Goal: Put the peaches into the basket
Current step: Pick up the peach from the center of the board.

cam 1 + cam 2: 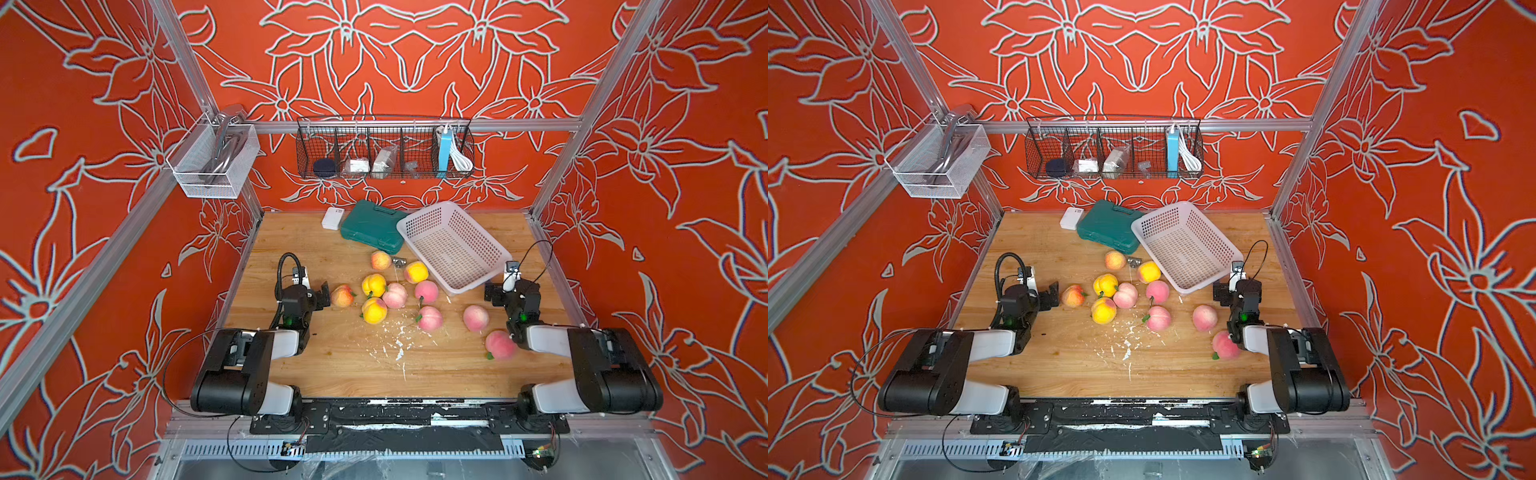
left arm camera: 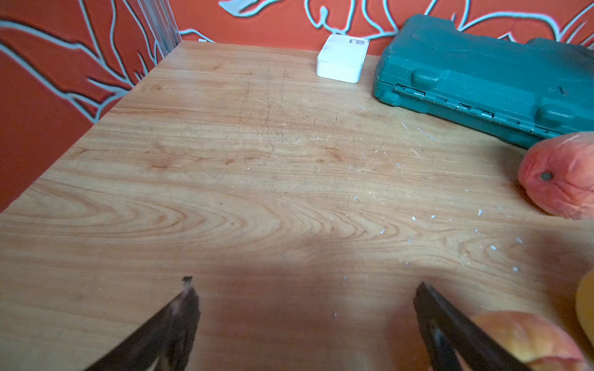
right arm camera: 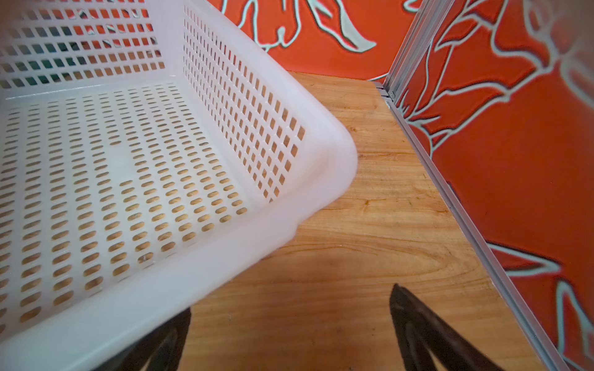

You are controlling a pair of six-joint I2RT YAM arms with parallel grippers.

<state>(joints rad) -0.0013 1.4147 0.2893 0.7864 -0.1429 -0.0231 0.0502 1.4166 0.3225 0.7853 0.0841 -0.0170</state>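
Two grippers nearest: left (image 1: pixel 322 296) and right (image 1: pixel 492 292), jaws spread, holding nothing. Ten round peaches (image 1: pixel 395 295) lie loose on wood-grain table (image 1: pixel 353 374): five pink, three yellow, two orange-blushed. One rectangular perforated plastic basket (image 1: pixel 453 249) sits far right, just beside right gripper.

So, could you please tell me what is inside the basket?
Nothing: the basket shows only its perforated floor, while the peaches lie outside on the table. Its near wall's inner face is hidden behind the rim.
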